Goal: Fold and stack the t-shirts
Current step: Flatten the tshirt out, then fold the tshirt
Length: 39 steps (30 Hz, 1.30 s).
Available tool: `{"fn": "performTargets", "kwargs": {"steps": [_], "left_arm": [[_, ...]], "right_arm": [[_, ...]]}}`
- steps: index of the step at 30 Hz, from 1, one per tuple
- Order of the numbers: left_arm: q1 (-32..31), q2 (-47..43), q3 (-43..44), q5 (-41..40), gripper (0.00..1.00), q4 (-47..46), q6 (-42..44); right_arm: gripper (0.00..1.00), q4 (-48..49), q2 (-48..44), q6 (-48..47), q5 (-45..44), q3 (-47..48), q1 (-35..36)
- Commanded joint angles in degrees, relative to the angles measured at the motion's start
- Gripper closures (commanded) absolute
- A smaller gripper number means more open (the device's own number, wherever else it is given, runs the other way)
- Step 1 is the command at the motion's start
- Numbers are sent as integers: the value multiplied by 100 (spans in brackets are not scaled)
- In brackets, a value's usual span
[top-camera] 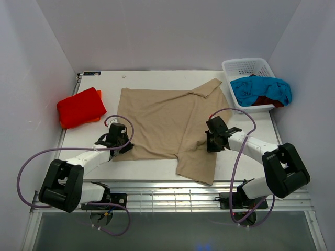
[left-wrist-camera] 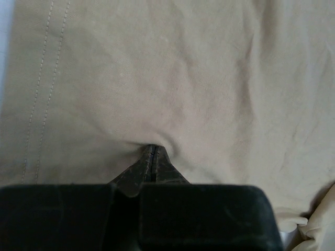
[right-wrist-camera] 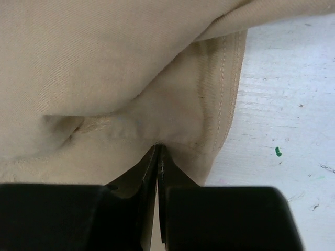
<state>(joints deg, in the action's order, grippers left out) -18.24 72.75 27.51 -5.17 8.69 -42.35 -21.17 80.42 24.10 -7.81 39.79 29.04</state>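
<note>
While the tan t-shirt (top-camera: 162,123) lies spread on the surface (top-camera: 146,78), the left gripper (left-wrist-camera: 152,150) and right gripper (right-wrist-camera: 158,149) are each clenched on its cloth. Both edges should be pulled outward evenly along the surface, keeping the fabric taut, then let go.

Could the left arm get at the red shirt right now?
Probably not yet: the left gripper is shut on the tan shirt. The red shirt lies close, nothing between.
</note>
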Motion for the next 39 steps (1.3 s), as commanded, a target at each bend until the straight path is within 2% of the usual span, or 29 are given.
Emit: {"fn": "performTargets", "kwargs": {"steps": [1,7,11,22,27,30,31,32,34,35,36,37,38,39], "left_arm": [[-13,143,-193,-81,100,256,-63],[215,117,-290,-37,100,353,33],[856,-94,-404,244,100,379,288],[1077,90,-360,333,100,326,341],[1077,-391,-343,113,100,449,324],[1077,-839,-211,340,100,371,341],[1077,-955,-150,437,100,318,367],[1059,-1078,-27,507,100,248,394],[1016,-1419,114,700,92,28,473],[946,-1509,184,719,80,-51,517],[910,-1605,341,710,74,-173,569],[866,-1728,413,728,62,-227,657],[744,-1781,483,719,41,-279,701],[656,-1825,545,693,36,-384,736]], "right_arm": [[92,-414,140,86,-431,116,5],[92,-625,421,34,-685,161,-126],[92,-836,439,34,-915,108,-249],[90,-1267,-18,-195,-906,116,-917],[92,-1784,18,-186,-1099,502,-935],[92,-1882,-333,-387,-1012,906,-926],[90,-1882,-439,-432,-881,1056,-926],[83,-1891,-622,-484,-784,1379,-926],[75,-1812,-756,-642,-634,1732,-926],[66,-1734,-843,-713,-468,1864,-926],[61,-1689,-844,-774,-397,2161,-926],[58,-1593,-827,-845,-335,2295,-926],[54,-1531,-687,-924,-283,2409,-926],[53,-1461,-599,-994,-239,2611,-926]]}}
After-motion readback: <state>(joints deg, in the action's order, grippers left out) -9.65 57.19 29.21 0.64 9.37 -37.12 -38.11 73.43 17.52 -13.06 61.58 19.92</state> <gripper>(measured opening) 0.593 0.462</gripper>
